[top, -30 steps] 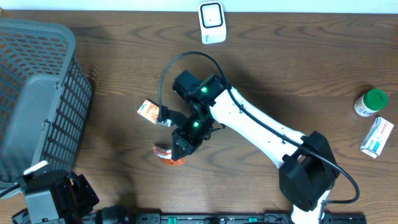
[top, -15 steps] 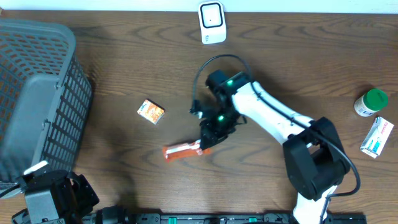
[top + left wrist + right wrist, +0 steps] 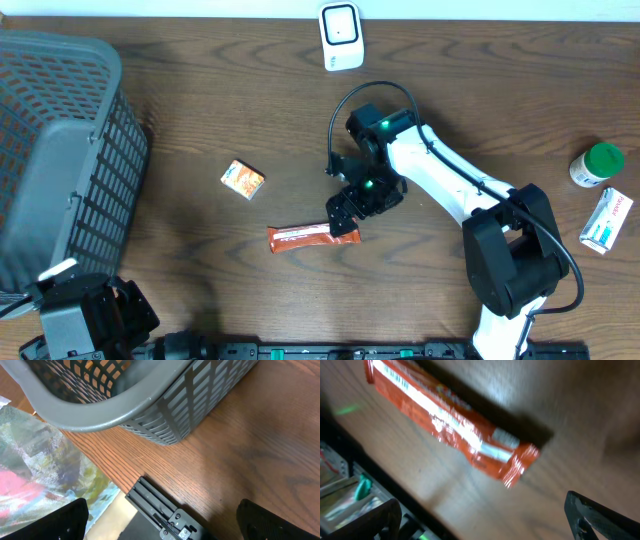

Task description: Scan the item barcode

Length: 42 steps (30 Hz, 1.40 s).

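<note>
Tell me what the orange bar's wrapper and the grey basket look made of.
The orange bar's wrapper: likely thin plastic or foil film, glossy; it crinkles, catches glare and has a crimped end. The grey basket: apparently moulded rigid plastic, matte; uniform grey, a regular grid of slots and a smooth rim.
</note>
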{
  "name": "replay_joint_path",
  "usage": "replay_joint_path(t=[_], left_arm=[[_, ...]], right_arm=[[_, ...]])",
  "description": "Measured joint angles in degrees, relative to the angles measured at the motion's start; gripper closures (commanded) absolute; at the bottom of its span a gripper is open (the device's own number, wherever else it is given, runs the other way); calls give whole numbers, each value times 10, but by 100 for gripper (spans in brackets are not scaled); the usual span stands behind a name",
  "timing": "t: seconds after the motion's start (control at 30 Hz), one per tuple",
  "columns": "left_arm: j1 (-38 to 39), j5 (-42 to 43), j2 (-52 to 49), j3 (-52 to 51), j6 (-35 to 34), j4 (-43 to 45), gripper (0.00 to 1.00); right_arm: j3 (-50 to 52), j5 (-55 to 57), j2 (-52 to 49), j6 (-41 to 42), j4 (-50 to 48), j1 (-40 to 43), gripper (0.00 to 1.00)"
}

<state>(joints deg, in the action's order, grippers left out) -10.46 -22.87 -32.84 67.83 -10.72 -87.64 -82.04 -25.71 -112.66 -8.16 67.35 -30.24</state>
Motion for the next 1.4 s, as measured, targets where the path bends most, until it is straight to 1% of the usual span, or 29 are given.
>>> replay_joint_path(t=[0.13, 0.27, 0.37, 0.6, 0.9, 0.97, 1.07, 1.2, 1.3, 1.33, 1.4], left_arm=[[0, 0, 0, 0, 0, 0, 5], [0, 0, 0, 0, 0, 0, 5], [0, 0, 0, 0, 0, 0, 5], [0, 0, 0, 0, 0, 0, 5], [0, 0, 0, 0, 0, 0, 5], [0, 0, 0, 0, 0, 0, 5], [0, 0, 0, 0, 0, 0, 5], [0, 0, 0, 0, 0, 0, 5], [0, 0, 0, 0, 0, 0, 5], [0, 0, 0, 0, 0, 0, 5], [0, 0, 0, 0, 0, 0, 5]], right_arm=[[0, -3, 0, -80, -38, -1, 1], [0, -21, 0, -158, -49, -4, 1], [1, -35, 0, -183, -66, -7, 1], [1, -73, -6, -208, -99, -14, 1], [1, -73, -54, -217, -97, -43, 1], [-1, -85, -78, -221, -84, -47, 2], [-3, -96, -84, -226, -56, -54, 5], [-4, -117, -96, -248, -12, -69, 7], [-4, -121, -98, -255, -5, -78, 6], [-4, -120, -98, -254, -7, -82, 6], [-3, -111, -97, -218, -27, -88, 5]])
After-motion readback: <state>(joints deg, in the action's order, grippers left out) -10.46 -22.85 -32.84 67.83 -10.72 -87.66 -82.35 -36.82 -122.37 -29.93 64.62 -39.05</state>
